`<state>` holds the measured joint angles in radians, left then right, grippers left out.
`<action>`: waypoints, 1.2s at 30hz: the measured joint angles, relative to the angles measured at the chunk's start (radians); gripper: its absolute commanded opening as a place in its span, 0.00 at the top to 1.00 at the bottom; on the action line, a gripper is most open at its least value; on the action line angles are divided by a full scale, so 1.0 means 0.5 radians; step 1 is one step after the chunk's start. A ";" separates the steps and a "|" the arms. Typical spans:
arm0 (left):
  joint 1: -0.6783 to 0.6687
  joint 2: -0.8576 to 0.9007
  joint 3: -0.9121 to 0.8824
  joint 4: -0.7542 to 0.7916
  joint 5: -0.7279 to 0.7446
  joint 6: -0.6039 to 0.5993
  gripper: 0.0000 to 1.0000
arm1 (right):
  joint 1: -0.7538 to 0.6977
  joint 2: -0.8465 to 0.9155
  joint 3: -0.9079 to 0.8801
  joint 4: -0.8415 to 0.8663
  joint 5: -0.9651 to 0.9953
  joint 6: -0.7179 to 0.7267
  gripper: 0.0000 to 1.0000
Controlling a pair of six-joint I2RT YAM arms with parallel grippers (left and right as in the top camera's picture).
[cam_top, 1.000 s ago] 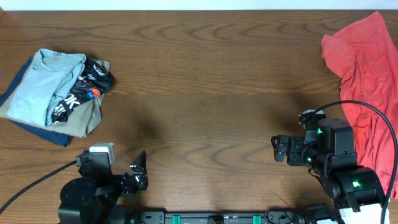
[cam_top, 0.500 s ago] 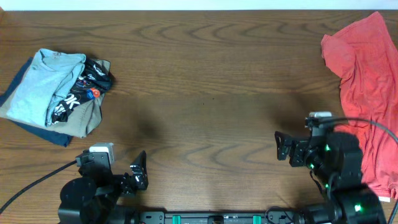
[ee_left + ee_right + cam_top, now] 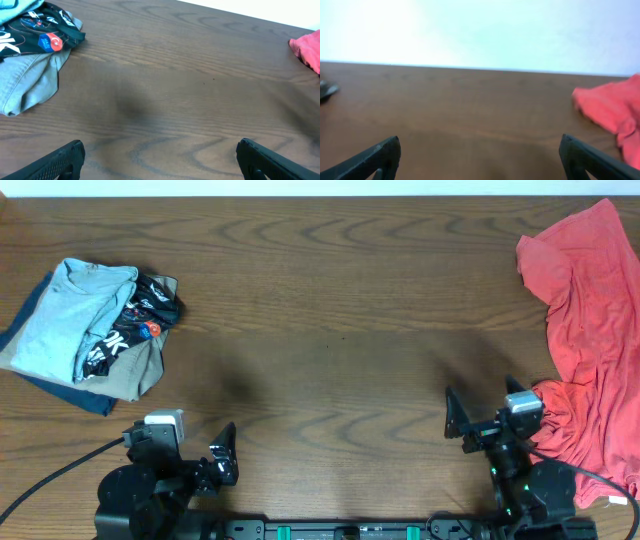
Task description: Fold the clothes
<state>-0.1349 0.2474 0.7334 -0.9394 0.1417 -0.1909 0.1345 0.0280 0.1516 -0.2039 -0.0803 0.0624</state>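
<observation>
The light blue T-shirt (image 3: 60, 320) lies folded on top of a small pile at the table's left; its corner (image 3: 15, 7) shows in the left wrist view. The coral-red shirt (image 3: 590, 300) lies crumpled along the right edge, also seen as a red shirt edge (image 3: 307, 47) and a red bunch (image 3: 615, 110). My left gripper (image 3: 205, 450) rests open near the front left, its jaws (image 3: 160, 152) wide over bare wood. My right gripper (image 3: 480, 408) stands open near the front right, just left of the red shirt, with nothing between its jaws (image 3: 480, 152).
Under the blue shirt sit a black tee with white lettering (image 3: 140, 315), a khaki garment (image 3: 135, 370) and a navy one (image 3: 85, 395). The wooden table (image 3: 330, 310) runs between the two heaps. A pale wall (image 3: 480, 30) stands behind the far edge.
My right arm has turned and risen a little, uncovering the lower part of the red shirt. The left arm and the clothes have not moved.
</observation>
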 measured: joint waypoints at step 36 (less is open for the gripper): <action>0.000 0.000 0.000 0.001 -0.001 0.000 0.02 | -0.093 -0.033 -0.290 0.275 0.051 -0.294 0.01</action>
<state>-0.1349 0.2474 0.7334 -0.9390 0.1413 -0.1909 0.0879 0.0116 0.0067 -0.0662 -0.0547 -0.0849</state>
